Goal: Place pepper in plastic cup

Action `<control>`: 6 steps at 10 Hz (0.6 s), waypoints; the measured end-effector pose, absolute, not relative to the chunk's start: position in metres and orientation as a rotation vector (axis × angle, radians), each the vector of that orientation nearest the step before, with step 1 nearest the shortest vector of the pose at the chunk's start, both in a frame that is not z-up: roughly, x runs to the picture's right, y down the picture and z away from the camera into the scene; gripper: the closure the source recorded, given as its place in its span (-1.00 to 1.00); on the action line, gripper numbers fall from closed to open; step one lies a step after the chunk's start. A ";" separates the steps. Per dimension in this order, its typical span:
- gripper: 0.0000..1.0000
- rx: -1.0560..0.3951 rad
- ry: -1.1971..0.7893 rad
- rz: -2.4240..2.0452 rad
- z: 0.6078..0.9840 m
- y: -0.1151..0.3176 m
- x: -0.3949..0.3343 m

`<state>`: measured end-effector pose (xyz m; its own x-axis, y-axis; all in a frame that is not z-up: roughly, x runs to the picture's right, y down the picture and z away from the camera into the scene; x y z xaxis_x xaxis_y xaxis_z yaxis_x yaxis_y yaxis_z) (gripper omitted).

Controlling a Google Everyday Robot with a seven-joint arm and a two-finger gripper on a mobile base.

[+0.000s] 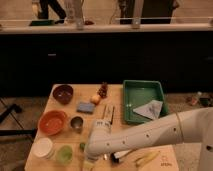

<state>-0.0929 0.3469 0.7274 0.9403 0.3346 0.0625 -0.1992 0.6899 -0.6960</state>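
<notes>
The pepper shows only as a small green tip near the table's front left; the rest is hidden under my wrist. The light-green plastic cup stands just left of it, near the front edge and apart from it. My white arm reaches in from the right across the front of the table. Its gripper hangs low over the pepper's place, right of the cup. The gripper is open, and I see nothing in it.
A white round container, orange bowl, metal cup and dark bowl are on the left. A blue sponge, fork, green tray and yellow corn-like piece lie farther right.
</notes>
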 end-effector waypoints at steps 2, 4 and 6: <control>-0.55 -0.766 -0.196 0.293 0.734 0.354 -0.096; -0.18 -0.773 -0.204 0.287 0.740 0.360 -0.094; 0.20 -0.774 -0.209 0.287 0.741 0.359 -0.093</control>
